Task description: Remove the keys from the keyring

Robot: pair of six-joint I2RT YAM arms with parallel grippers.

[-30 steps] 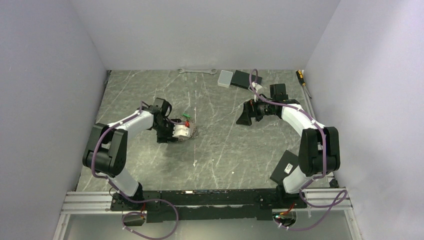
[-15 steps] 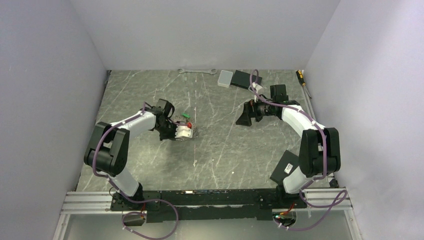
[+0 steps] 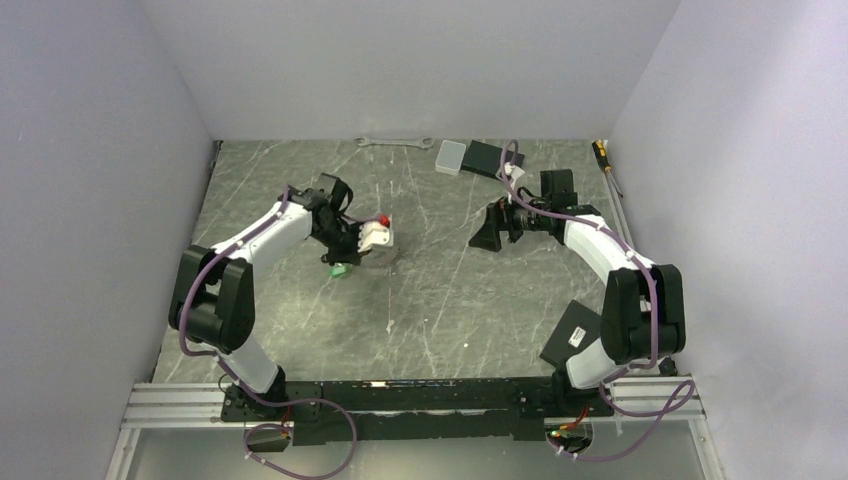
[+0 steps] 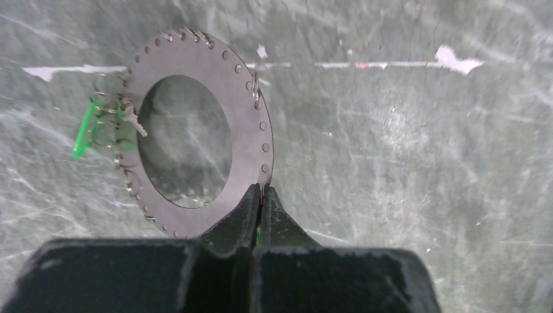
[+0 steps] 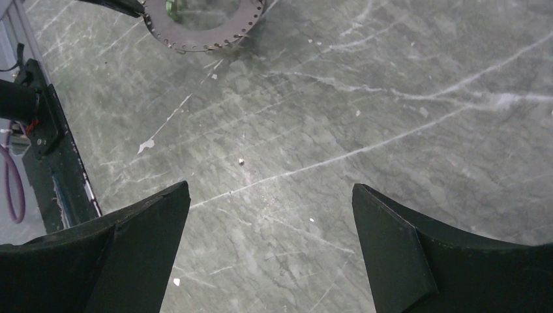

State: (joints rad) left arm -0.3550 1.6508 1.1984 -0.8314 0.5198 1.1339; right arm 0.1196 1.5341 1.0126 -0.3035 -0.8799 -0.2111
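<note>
The keyring [image 4: 248,98] shows as a flat grey metal ring with small holes round its rim and thin wire loops in some of them. My left gripper [image 4: 261,194] is shut on its lower right rim and holds it over the table. A green-headed key [image 4: 83,134] hangs from wire loops at the ring's left rim, and shows green in the top view [image 3: 342,268] below the left gripper [image 3: 352,252]. I see no black-headed key. My right gripper [image 5: 270,188] is open and empty over bare table, right of the ring [image 5: 202,29], and shows in the top view [image 3: 487,228].
A silver wrench [image 3: 395,142] lies at the back wall. A white box [image 3: 451,157] and a black box [image 3: 490,157] sit at the back right. A screwdriver [image 3: 605,160] lies along the right edge. A black card [image 3: 572,335] leans by the right arm's base.
</note>
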